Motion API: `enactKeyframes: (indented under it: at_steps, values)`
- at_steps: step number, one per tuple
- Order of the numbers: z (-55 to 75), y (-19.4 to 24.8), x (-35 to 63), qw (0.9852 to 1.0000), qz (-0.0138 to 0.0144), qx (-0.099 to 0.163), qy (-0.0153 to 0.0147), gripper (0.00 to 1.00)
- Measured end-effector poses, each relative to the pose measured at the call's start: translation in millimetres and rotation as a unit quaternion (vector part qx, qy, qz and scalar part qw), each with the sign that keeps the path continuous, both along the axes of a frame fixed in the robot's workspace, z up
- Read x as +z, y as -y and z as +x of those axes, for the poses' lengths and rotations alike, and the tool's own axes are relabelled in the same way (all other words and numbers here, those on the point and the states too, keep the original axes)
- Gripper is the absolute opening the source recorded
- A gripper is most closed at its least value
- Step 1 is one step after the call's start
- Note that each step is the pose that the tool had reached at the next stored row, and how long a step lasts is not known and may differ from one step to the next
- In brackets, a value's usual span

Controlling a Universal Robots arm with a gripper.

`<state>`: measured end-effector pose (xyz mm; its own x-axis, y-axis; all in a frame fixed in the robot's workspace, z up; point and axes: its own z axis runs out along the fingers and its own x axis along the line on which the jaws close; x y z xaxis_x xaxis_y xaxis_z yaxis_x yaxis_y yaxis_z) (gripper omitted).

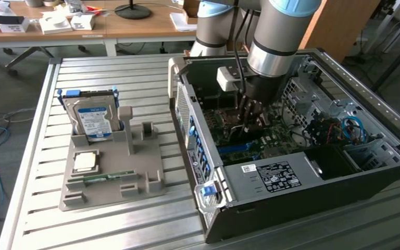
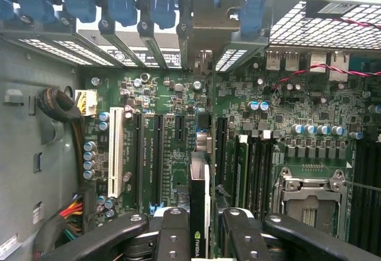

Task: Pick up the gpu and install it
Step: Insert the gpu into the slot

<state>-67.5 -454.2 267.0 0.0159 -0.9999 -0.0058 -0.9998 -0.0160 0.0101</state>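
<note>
Pincer (image 2: 204,222) clamped on gpu (image 2: 199,183), dark fingers (image 2: 172,237) narrowly apart on either side of the card. Gpu is held edge-on, upright, inside the open case (image 1: 290,177), just above the board (image 2: 178,124), among the long black slots (image 2: 158,154); cannot tell if it is seated. White slot (image 2: 116,151) is to one side, empty metal socket (image 2: 309,198) to the other, and blue clips (image 2: 119,5) line the case's rear wall. In the exterior view the arm (image 1: 276,36) reaches down into the case. On that view's left a grey holder (image 1: 113,172) carries a hard drive (image 1: 92,117) upright, a chip (image 1: 85,161) and a memory stick (image 1: 102,177). Surface (image 1: 116,224) is slatted metal; wooden desks (image 1: 137,23) stand behind.
</note>
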Motion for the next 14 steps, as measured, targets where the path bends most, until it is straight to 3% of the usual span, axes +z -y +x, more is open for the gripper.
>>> enactKeyframes:
  at_steps: [14]
  values:
    - [0.0,0.0,-5.5,1.0,0.0002,0.0,0.0001,0.26]
